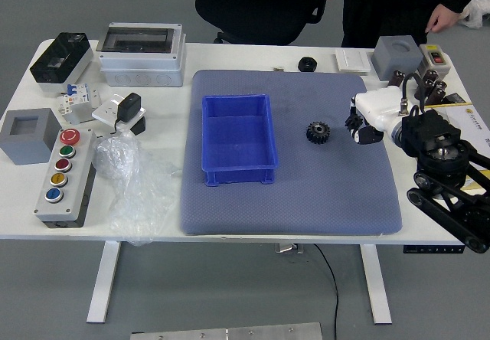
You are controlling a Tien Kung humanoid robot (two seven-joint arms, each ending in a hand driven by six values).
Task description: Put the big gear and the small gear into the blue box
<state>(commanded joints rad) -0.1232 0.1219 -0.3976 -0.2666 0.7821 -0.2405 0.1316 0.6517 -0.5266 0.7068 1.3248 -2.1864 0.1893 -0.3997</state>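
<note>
Here's the white tabletop (pixel 164 129), a grey-blue mat (pixel 291 210) lying across its middle, with the blue box (pixel 239 141) sitting on that mat. Just right of the box, there's a black toothed gear (pixel 318 132)! Beyond the box and to its right come a round black piece (pixel 307 64) and a white plate (pixel 352 60); further right, a grey case (pixel 397 55), dark cylinders (pixel 438 93) and a partly hidden yellow-edged box (pixel 465 118). Over left of the blue box: crumpled clear plastic (pixel 126 179), then a button panel (pixel 65 183) and a grey block (pixel 29 135). Beyond and left, a white enclosure (pixel 142 73) and a black-topped container (pixel 59 58).
</note>
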